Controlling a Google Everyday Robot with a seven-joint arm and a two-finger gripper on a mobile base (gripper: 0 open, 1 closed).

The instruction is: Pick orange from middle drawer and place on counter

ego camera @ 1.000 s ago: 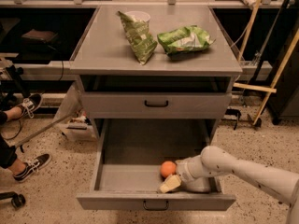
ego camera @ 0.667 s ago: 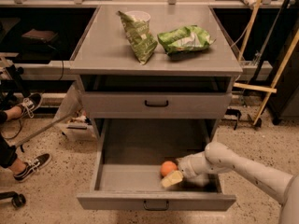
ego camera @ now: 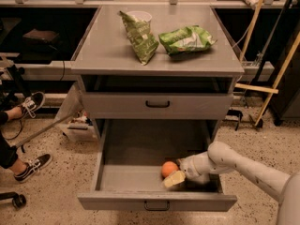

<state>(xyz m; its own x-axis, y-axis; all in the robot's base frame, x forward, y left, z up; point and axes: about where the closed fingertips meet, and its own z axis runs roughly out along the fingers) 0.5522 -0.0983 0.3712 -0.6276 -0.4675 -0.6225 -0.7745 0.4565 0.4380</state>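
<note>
The orange lies on the floor of the open middle drawer, right of its centre near the front. My gripper reaches in from the right and sits right against the orange; one pale finger lies just in front of the fruit. The white arm runs out over the drawer's right side. The counter is the grey cabinet top above.
Two green snack bags and a white cup stand on the counter. The upper drawer is closed. A person's shoes are on the floor at the left. Wooden poles lean at the right.
The gripper has barely moved inside the drawer, still open beside the orange. The orange has stayed in place.
</note>
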